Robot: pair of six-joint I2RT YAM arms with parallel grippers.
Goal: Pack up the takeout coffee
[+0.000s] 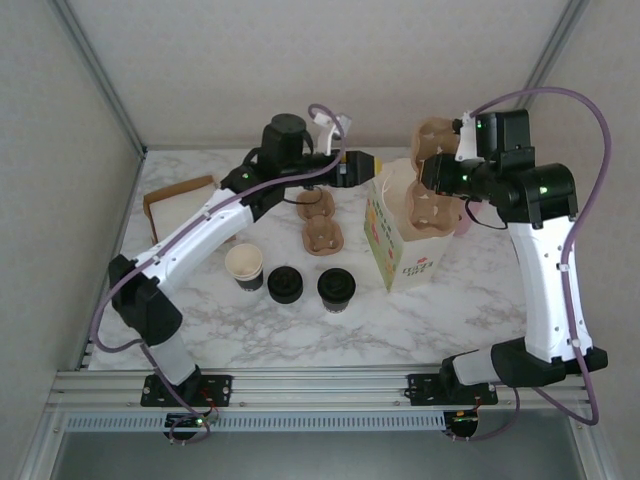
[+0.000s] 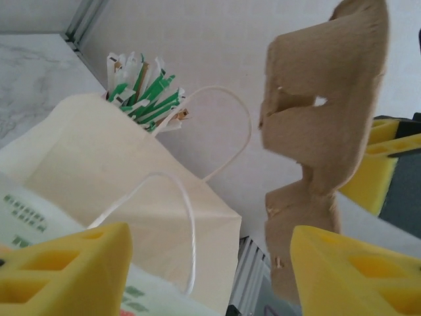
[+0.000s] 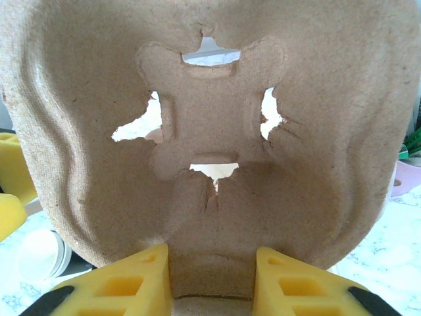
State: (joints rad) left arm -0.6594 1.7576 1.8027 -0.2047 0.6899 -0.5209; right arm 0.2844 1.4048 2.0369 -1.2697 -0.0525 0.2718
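Note:
The takeout coffee (image 1: 336,288), a small black cup under a black lid, stands on the marble table in front of the arms, far from both grippers. My right gripper (image 1: 452,175) (image 3: 210,284) is shut on a brown cardboard cup carrier (image 1: 430,185) (image 3: 217,125), held upright over the mouth of the white paper bag (image 1: 405,240). My left gripper (image 1: 362,165) (image 2: 210,276) hovers open at the bag's left rim. In its view the bag (image 2: 118,178) and its string handle lie ahead, and the carrier (image 2: 322,131) hangs at the right.
A cream-lidded cup (image 1: 244,265) (image 3: 41,253) and another black lid-topped round thing (image 1: 285,283) stand left of the coffee. A second carrier (image 1: 320,228) lies mid-table. A brown tray (image 1: 180,205) sits far left, green-white packets (image 2: 141,92) right of the bag.

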